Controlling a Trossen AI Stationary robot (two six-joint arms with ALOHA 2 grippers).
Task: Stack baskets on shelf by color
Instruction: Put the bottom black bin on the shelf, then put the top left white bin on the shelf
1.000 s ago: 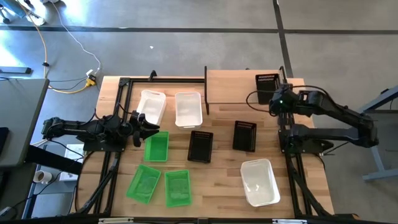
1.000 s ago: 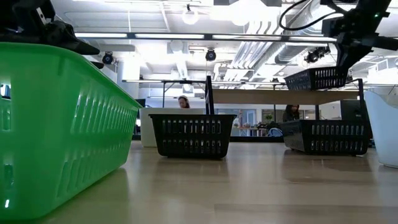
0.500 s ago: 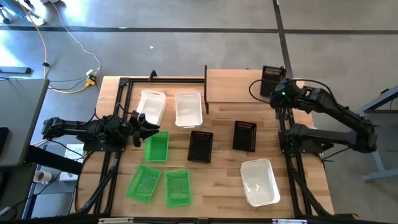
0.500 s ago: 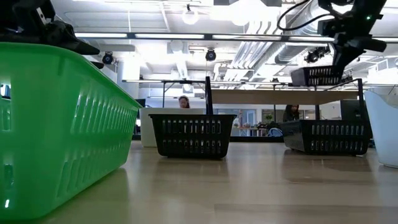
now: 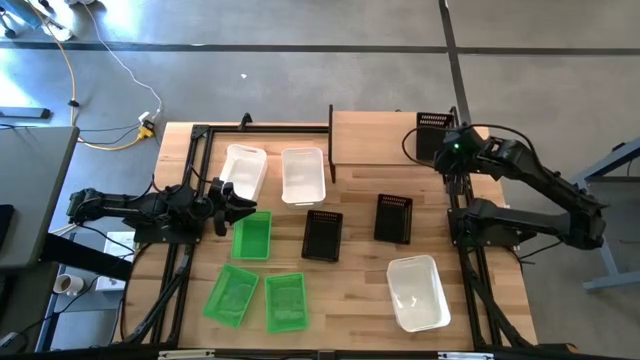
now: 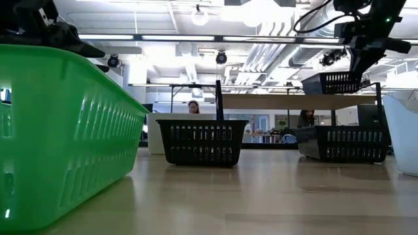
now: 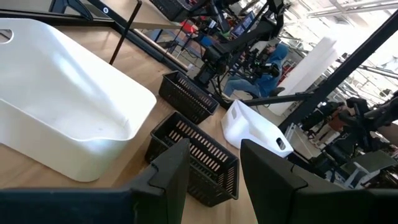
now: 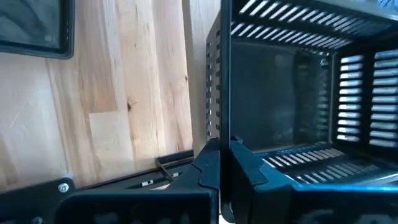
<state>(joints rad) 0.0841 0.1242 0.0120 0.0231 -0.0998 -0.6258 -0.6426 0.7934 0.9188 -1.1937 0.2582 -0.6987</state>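
Right claw holding a black basket over the shelf's right end; left claw parked at the green baskets.

I see the right claw (image 5: 447,152) pinched together on the near wall of a black mesh basket (image 5: 431,136); the wrist view shows the fingers (image 8: 208,163) meeting on its rim, with the basket body extending away from the claw. In the low view the basket (image 6: 332,83) hangs just above the light-wood shelf (image 5: 375,139), at its right end. The left claw (image 5: 243,206) sits with its fingers apart, gripping nothing, at the far edge of a green basket (image 5: 252,235). On the surface: two more green baskets near the front left, two black baskets mid-surface, two white baskets beside the shelf's left end, one white basket front right.
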